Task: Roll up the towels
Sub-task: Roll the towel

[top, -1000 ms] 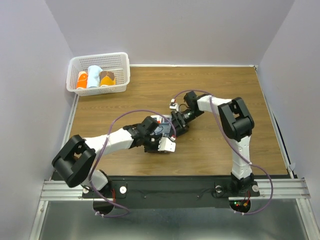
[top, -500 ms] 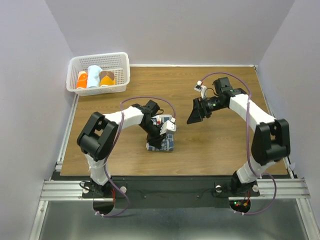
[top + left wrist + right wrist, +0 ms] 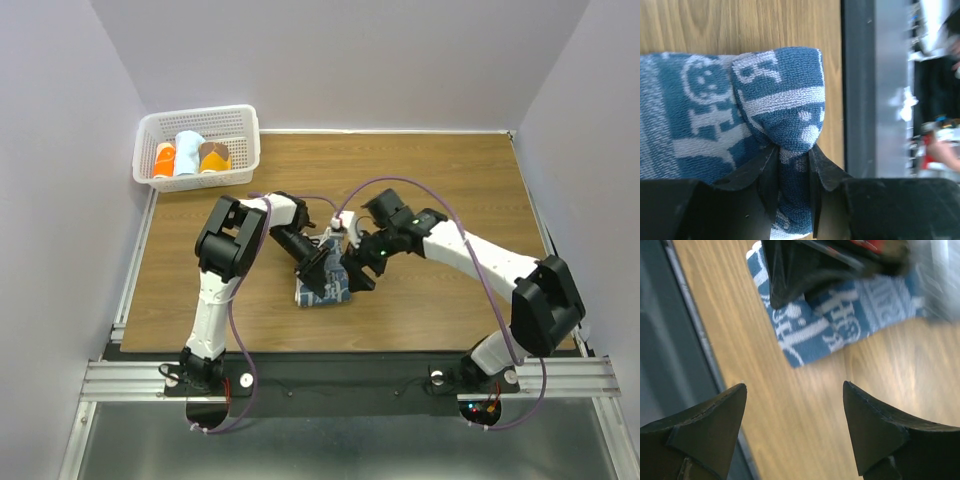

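My left claw (image 3: 792, 152) nips 1 fold of the navy-blue, pale-printed cloth towel (image 3: 780, 85), lower centre, probably for rolling; right claw (image 3: 794, 386) gapes (empty).

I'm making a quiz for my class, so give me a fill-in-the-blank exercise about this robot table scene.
1. The left gripper pinches a fold of the blue towel, while the right gripper holds nothing and stands ____.
2. The towel lies on a ____ table.
3. The white basket holds ____ rolled towels.
Missing words: open; wooden; three.
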